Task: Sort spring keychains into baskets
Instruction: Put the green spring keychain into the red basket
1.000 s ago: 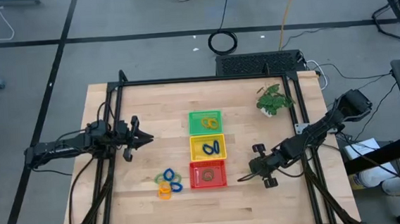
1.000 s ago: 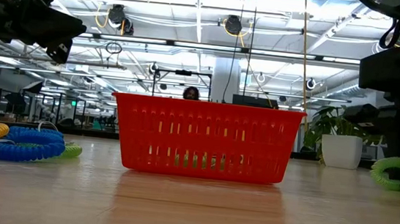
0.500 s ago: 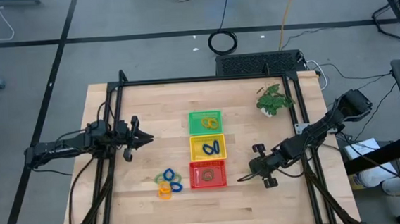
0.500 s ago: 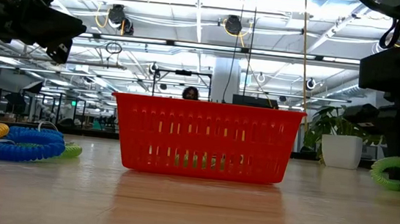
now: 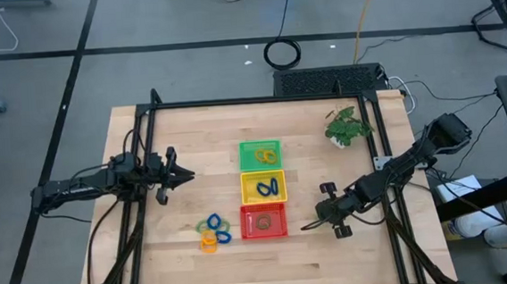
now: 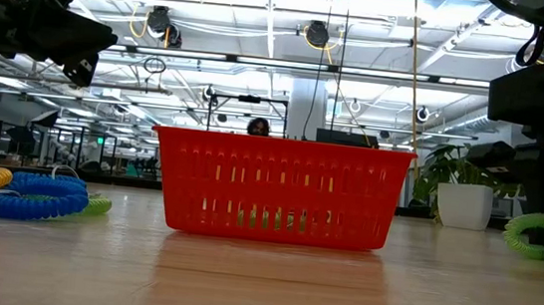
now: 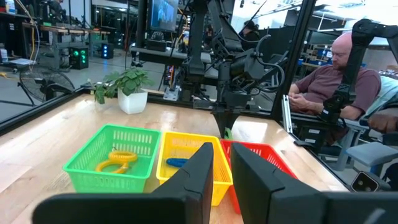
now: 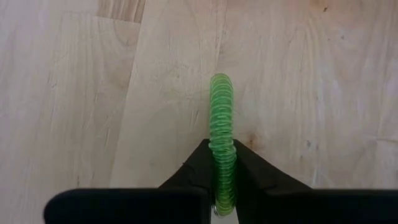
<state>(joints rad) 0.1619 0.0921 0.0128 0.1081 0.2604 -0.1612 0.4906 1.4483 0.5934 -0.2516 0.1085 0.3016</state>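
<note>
Nothing has moved since the earlier frames: both my arms and every coil sit where they were.

My right fingers are pinching a green coil, low over the bare bench just right of the red basket. From my right wrist the coil stands on edge, running straight out from between the two dark tips. In the low view it shows as a green loop at the far right, beside my dark arm.

My left fingers hang above the bench, left of the baskets, holding nothing, the tips close together with a narrow gap between them.

The three baskets stand in a touching column at mid-bench: green farthest back with two orange-yellow coils in it, yellow in the middle with two blue coils, red nearest the front with one coil whose colour I cannot tell.

A loose pile of blue and orange-yellow coils, with a bit of green, lies just left of the red basket.

A potted plant stands at the back right corner. A person sits beyond the bench.
</note>
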